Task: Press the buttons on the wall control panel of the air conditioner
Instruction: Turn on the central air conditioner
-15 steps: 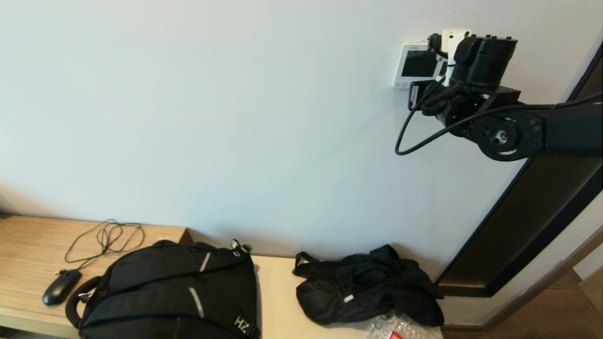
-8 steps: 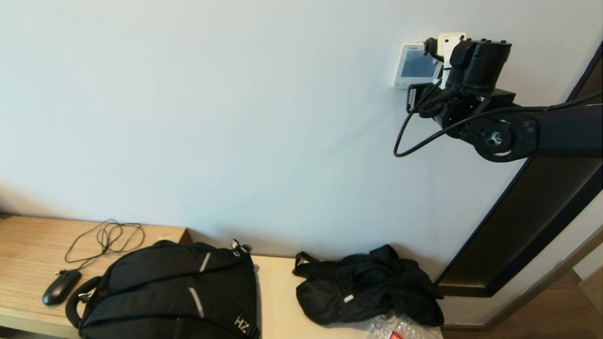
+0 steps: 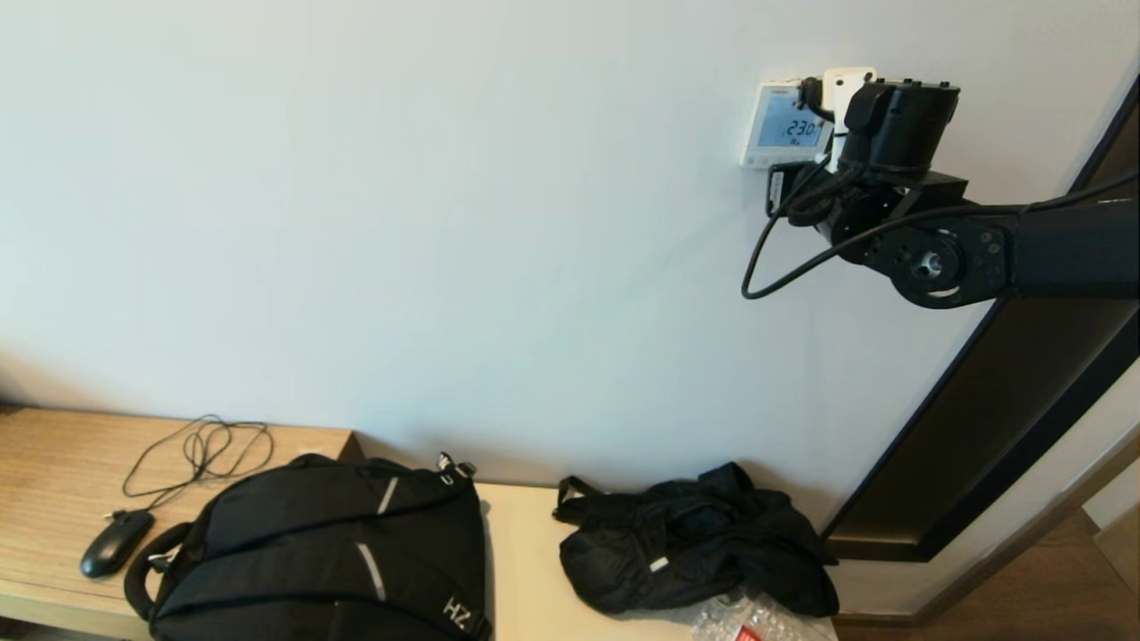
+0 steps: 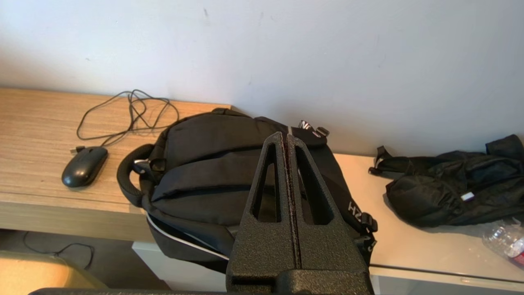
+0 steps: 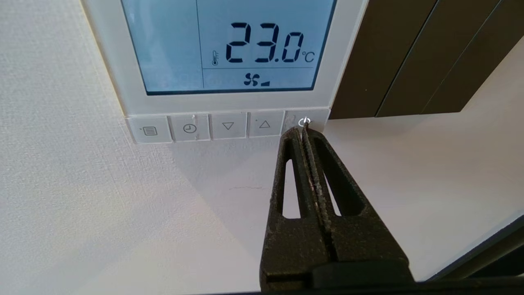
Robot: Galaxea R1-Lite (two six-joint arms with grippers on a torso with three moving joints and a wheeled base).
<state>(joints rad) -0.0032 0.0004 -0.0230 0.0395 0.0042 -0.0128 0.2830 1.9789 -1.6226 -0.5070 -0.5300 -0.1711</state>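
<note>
The white wall control panel [image 3: 766, 156] hangs high on the wall, its pale blue screen [image 5: 229, 45] lit and showing 23.0 °C. A row of small grey-white buttons [image 5: 208, 127] runs along its lower edge. My right gripper [image 5: 302, 130] is shut and empty, its tips touching the power button [image 5: 315, 116] at the row's end. In the head view the right arm [image 3: 899, 125] covers the panel's right side. My left gripper [image 4: 286, 137] is shut and empty, parked low above the black backpack [image 4: 204, 164].
A dark brown plate [image 5: 393, 57] adjoins the panel. A dark door frame [image 3: 989, 427] runs down the right. On the bench below lie the backpack [image 3: 329, 552], a black mouse [image 3: 116, 541] with cable, a black garment [image 3: 695, 539] and a plastic bottle [image 3: 748, 619].
The right gripper has moved slightly down and left against the panel. The screen went from dark to lit pale blue with digits. The left arm has not moved.
</note>
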